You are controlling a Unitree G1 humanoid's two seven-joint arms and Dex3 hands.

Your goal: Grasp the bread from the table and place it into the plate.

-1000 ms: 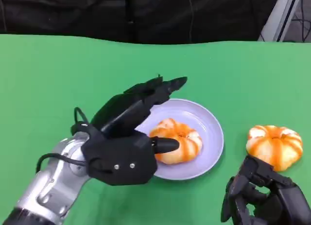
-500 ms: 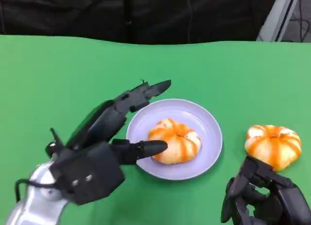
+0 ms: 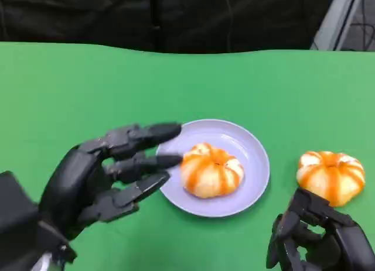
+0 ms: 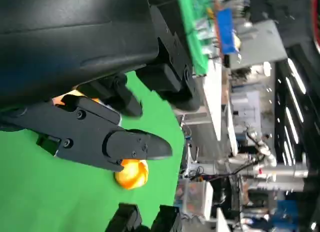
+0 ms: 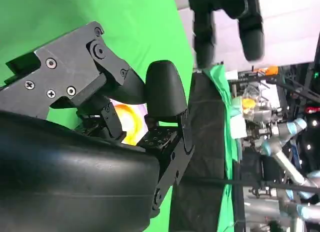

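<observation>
A round bread with orange stripes (image 3: 211, 170) lies in the lavender plate (image 3: 252, 147) at the table's middle. My left hand (image 3: 105, 180) hovers just left of the plate with its fingers spread and nothing in it. Its fingertips (image 3: 167, 130) reach the plate's near-left rim, apart from the bread. A second striped bread (image 3: 330, 176) sits on the green table to the plate's right, also seen in the left wrist view (image 4: 131, 173). My right hand (image 3: 319, 239) rests at the lower right, just in front of that bread, its fingers curled in on nothing.
The green table (image 3: 70, 89) stretches bare to the left and behind the plate. A dark curtain (image 3: 176, 16) backs the far edge, with a metal frame (image 3: 343, 16) at the far right.
My left hand has let go of the bread in the plate and drawn back toward the lower left and the camera. The bread stays in the plate. My right hand has not moved.
</observation>
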